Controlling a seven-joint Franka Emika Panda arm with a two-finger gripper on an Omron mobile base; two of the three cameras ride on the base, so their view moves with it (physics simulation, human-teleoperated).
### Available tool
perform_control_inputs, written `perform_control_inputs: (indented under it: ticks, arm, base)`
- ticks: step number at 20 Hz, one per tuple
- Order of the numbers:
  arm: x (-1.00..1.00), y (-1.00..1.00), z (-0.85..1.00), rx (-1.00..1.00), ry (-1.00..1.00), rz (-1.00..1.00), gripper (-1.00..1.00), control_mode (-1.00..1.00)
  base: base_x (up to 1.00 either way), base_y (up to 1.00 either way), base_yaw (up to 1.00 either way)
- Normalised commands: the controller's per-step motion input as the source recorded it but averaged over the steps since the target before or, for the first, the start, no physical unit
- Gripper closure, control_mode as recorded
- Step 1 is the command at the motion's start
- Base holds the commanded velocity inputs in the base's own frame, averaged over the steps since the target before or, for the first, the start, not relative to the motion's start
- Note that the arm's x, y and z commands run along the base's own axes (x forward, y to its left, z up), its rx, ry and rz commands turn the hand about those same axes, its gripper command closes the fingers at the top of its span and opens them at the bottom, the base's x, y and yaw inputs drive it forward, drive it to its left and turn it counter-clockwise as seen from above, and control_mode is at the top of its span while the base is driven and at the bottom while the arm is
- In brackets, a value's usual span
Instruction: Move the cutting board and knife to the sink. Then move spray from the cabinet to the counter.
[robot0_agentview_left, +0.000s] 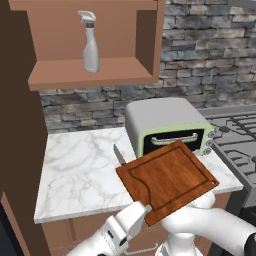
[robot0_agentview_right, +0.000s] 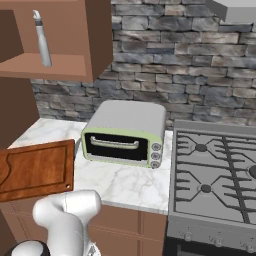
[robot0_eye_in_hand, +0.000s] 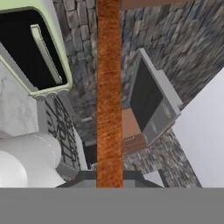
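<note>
My gripper (robot0_agentview_left: 146, 209) is shut on the near corner of the reddish-brown cutting board (robot0_agentview_left: 167, 180), which hangs tilted above the marble counter (robot0_agentview_left: 80, 170). The board (robot0_agentview_right: 35, 170) also sits at the left of the right base view. In the hand view the cutting board (robot0_eye_in_hand: 108, 87) runs edge-on up from the gripper (robot0_eye_in_hand: 108, 178). The knife (robot0_agentview_left: 119, 155) lies on the counter, its blade tip showing past the board's far edge and the rest hidden. The grey-white spray (robot0_agentview_left: 90, 42) stands upright on the open cabinet's (robot0_agentview_left: 145, 40) shelf. The sink is out of view.
A grey and green toaster oven (robot0_agentview_left: 167, 125) stands on the counter right behind the board. The gas stove (robot0_agentview_right: 215, 175) adjoins the counter on the right. A tall brown panel (robot0_agentview_left: 17, 125) borders the counter on the left. A stone wall (robot0_agentview_right: 175, 65) runs along the back.
</note>
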Motion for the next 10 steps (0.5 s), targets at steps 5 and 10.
perform_control_inputs:
  ticks: [5, 10]
  arm:
    - [0.0, 0.0, 0.0, 0.0, 0.0, 0.0, 1.0, 1.0]
    - [0.0, 0.0, 0.0, 0.0, 0.0, 0.0, 1.0, 1.0]
  base:
    - [-0.57, -0.1, -0.16]
    - [-0.51, -0.23, -0.19]
